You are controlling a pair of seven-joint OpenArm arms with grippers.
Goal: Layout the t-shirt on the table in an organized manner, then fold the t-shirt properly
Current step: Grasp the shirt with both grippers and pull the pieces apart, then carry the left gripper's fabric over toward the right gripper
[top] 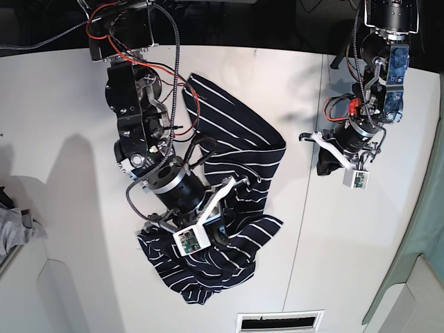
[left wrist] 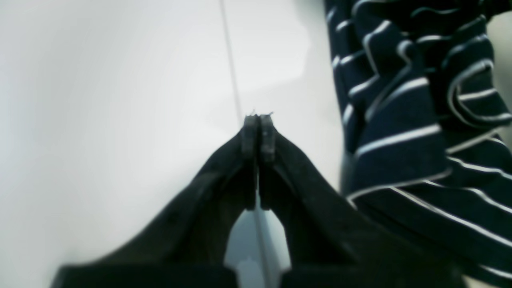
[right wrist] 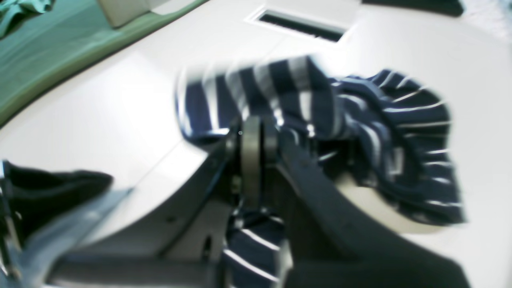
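Right gripper: we see the right gripper (right wrist: pixel 256 138) with its fingers pressed together on a fold of the t-shirt (right wrist: pixel 384 136); striped cloth shows both beyond the fingertips and under the fingers near the wrist.
T-shirt: in the base view the t-shirt (top: pixel 232 149) lies crumpled on the table (top: pixel 62 104), spreading up and away from the right gripper (top: pixel 211 232) and bunching below it toward the near table edge.
Left gripper: we find the left gripper (left wrist: pixel 258 120) closed, its two pads touching, with nothing between them; it hangs over bare white table (left wrist: pixel 120 100).
Shirt relative to the left gripper: in the left wrist view the striped fabric (left wrist: pixel 416 120) hangs or lies just off to one side of the closed fingers, not touching them; in the base view the left gripper (top: pixel 329 165) is well apart from the shirt.
Seam: a thin dark seam (left wrist: pixel 232 60) runs straight ahead of the left fingertips.
Grey cloth: a small grey cloth (top: pixel 15 225) sits at the table edge, well apart from the right gripper.
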